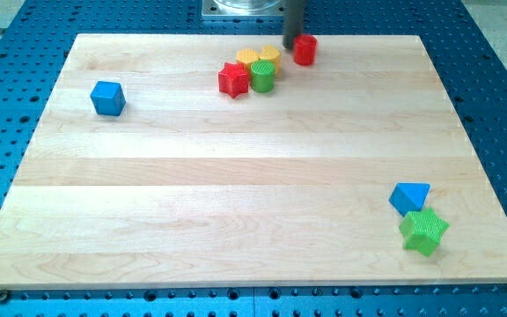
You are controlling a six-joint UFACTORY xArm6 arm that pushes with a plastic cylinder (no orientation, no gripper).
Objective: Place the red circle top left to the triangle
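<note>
**A:** Where's my tip?

**B:** My tip (pixel 292 47) is at the far edge of the surface (pixel 236 185), a bit right of centre. It sits just left of the red circle (pixel 304 49), touching or nearly so; can't tell which.

**A:** Hand state?

**B:** No hand on this rig, only the dark rod (pixel 294 22), so spread or pinching doesn't apply.

**A:** What's around the red circle?

**B:** To its left is a tight cluster: two yellow blocks (pixel 260 57), shapes unclear, with a green cylinder (pixel 262 77) just in front of them and a red star (pixel 233 79) touching the cylinder's left side. The red circle stands apart from that cluster, with my tip between them.

**A:** The triangle?

**B:** The blue triangle (pixel 409 196) is near the right corner on the near side, well apart from the red circle. A green star (pixel 424 231) sits just in front of it, touching or nearly.

**A:** Anything else?

**B:** A blue cube (pixel 107 98) alone at far left.
</note>
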